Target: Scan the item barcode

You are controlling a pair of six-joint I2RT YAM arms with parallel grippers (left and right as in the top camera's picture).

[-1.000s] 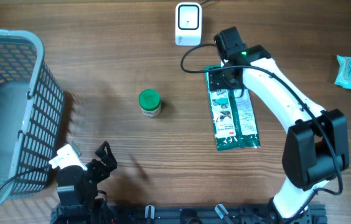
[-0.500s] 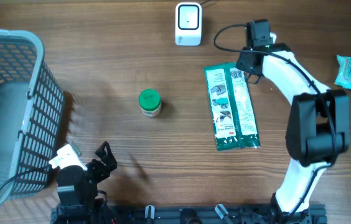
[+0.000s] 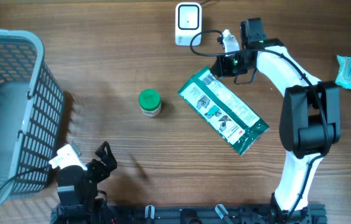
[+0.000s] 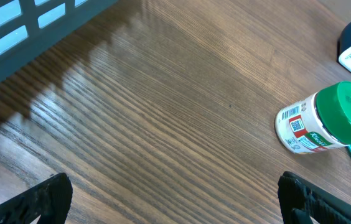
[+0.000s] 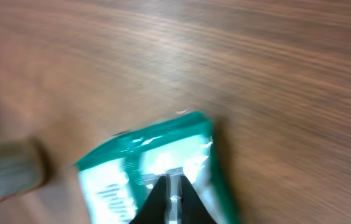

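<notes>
Here, right gripper [image 3: 224, 63] tight on corner of green packet [image 3: 223, 111]

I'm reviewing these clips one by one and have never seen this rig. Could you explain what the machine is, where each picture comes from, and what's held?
Two robot arms sit at a wooden table. One picture looks down from above; the other two come from cameras on each wrist. The right end effector pinches a corner of the green packet; the left end effector is open and empty. Also there: a white scanner, a green-lidded jar, a grey basket and a teal pouch.
</notes>
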